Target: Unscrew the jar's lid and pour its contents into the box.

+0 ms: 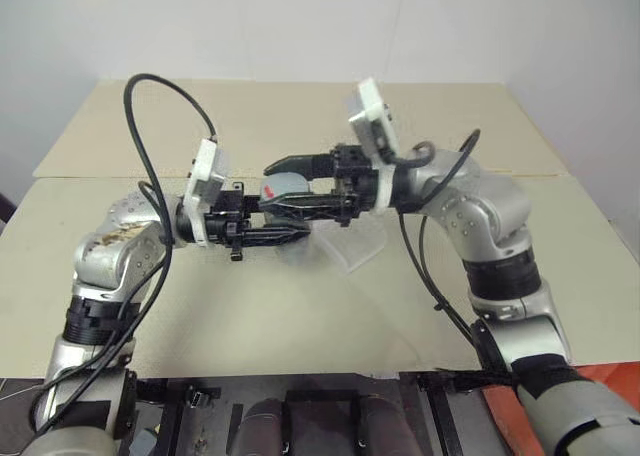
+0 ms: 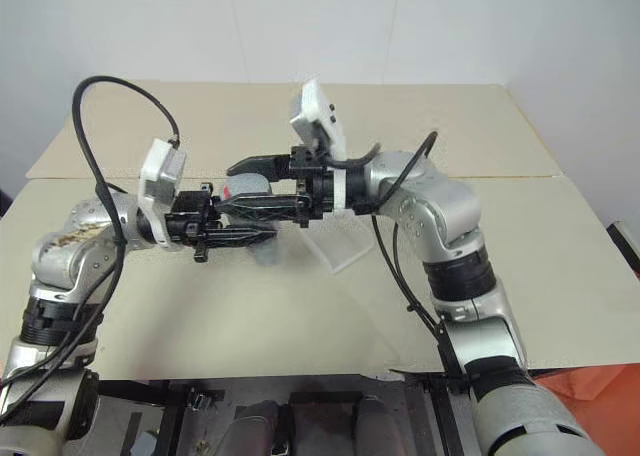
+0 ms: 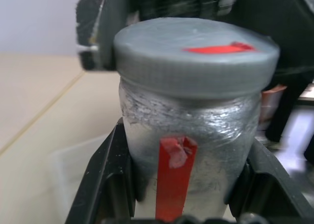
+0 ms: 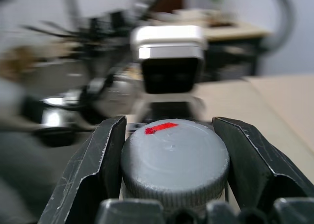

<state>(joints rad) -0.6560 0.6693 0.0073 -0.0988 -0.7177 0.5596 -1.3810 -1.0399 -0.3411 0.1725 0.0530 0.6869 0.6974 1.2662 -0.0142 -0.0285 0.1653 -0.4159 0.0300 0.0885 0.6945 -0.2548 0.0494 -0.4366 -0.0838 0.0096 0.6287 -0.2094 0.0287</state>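
The jar is held above the beige desk, long axis roughly upright, its grey lid on top; the left tool clamps the jar's body; the right tool's fingers grip the lid. The clear box lies on the desk just beneath; a white wall stands behind.

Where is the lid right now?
The lid is still on the jar, held above the table's middle, over the box. The right gripper is shut on it; the left gripper clamps the jar.
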